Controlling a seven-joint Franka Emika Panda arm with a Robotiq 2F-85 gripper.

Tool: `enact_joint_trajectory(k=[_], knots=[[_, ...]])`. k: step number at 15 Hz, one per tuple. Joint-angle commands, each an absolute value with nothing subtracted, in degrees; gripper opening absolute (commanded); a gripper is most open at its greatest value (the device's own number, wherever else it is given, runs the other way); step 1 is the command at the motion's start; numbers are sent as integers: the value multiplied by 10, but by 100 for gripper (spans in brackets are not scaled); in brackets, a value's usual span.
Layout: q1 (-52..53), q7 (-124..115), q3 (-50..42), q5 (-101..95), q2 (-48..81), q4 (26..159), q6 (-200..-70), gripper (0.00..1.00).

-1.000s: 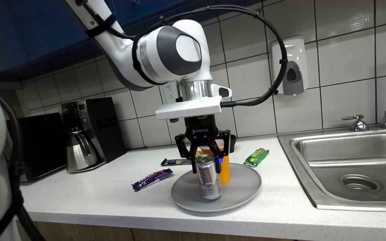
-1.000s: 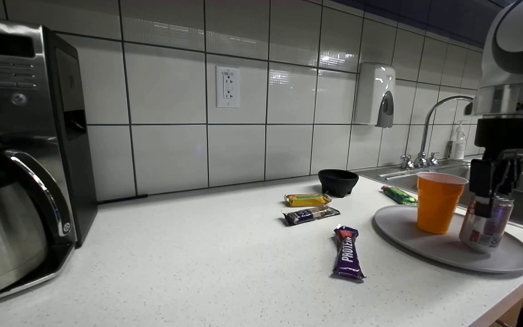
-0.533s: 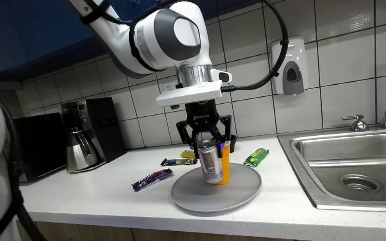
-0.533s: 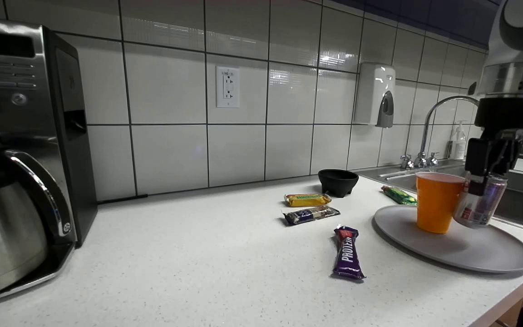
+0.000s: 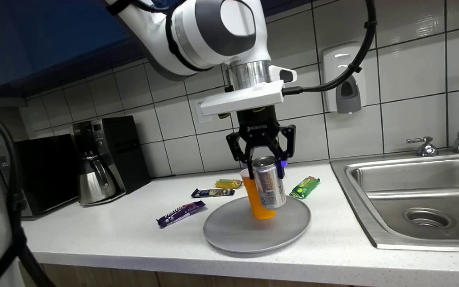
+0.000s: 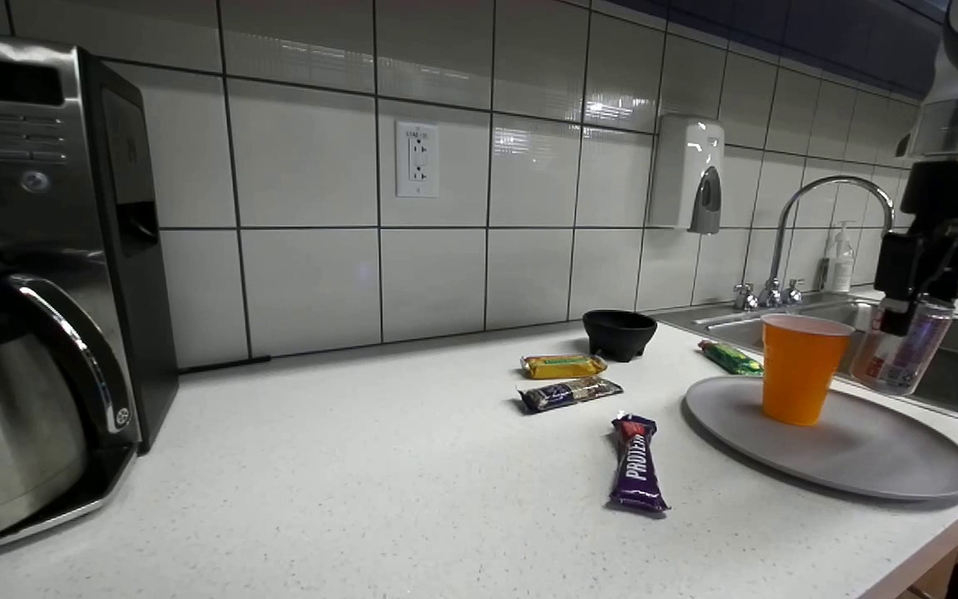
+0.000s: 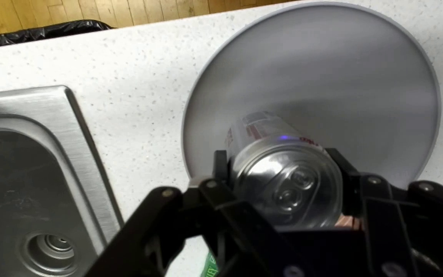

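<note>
While the ROBOTIQ pincer (image 5: pixel 265 171) clamps a can (image 5: pixel 270 189), a bar (image 6: pixel 639 463) reads PROTEIN; only an exterior view shows the far-right bottle (image 6: pixel 841 264).

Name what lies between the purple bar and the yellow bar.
A dark-wrapped bar lies between the purple bar and yellow bar, in both exterior views.

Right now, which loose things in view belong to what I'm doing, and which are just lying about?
In the job:
silver can, gripped by the hand
possibly the gray plate and orange cup

Lying about, it seems:
purple protein bar
dark wrapped bar
yellow packet
green packet
black bowl
</note>
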State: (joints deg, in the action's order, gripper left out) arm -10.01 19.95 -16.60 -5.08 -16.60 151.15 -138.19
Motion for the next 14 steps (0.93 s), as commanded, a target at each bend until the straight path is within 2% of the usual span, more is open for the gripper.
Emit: enact_joint_trajectory(k=[1, 14], knots=[[-126, 215, -180, -58, -167, 1488, -1359, 38], [-168, 246, -239, -45, -85, 1446, -1381, 38]])
